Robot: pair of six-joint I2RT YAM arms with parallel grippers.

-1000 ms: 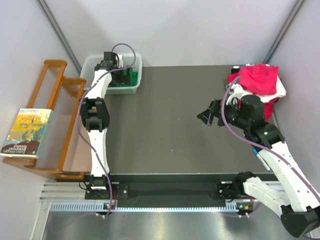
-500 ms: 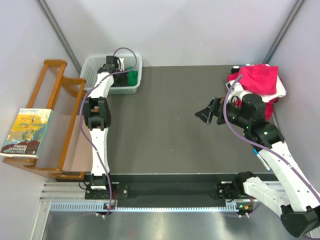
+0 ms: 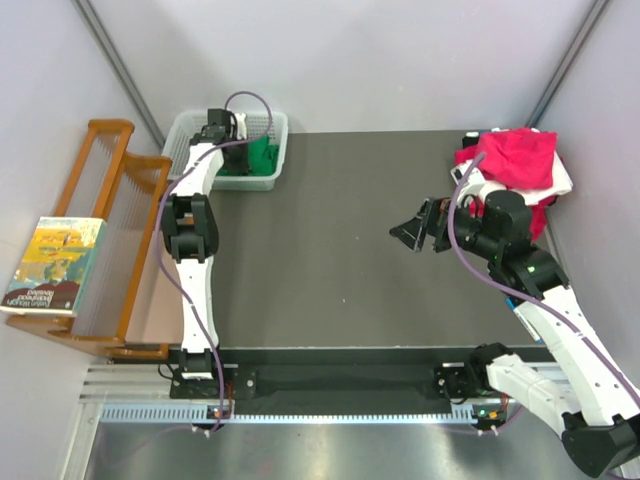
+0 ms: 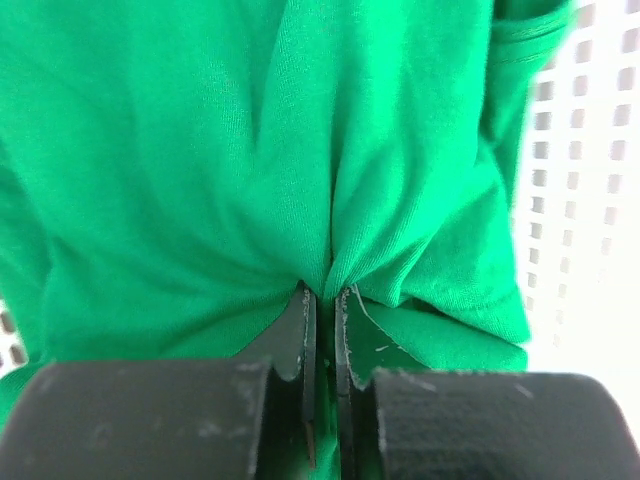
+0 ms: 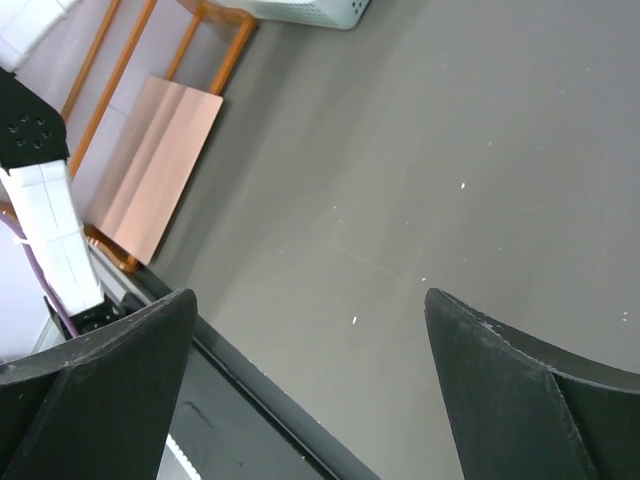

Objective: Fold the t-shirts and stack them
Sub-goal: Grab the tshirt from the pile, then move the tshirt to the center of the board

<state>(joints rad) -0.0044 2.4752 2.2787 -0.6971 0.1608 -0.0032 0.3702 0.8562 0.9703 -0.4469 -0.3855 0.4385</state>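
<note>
- We see the left gripper [image 4: 322,293] pinched tight on a fold of the green t-shirt [image 4: 250,150], down inside the white basket [image 3: 245,182] at the far-left corner.
- Our right gripper [image 5: 310,300] hangs with its jaws wide apart above the table [image 3: 330,260], near the pink, white and red shirts [image 3: 515,160] piled far right.

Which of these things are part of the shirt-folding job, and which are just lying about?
Part of the job:
- green t-shirt, pinched in the shut left gripper
- pile of pink, white and red t-shirts
- open right gripper
- white mesh basket, which holds the green shirt

Just lying about:
- wooden rack
- book
</note>
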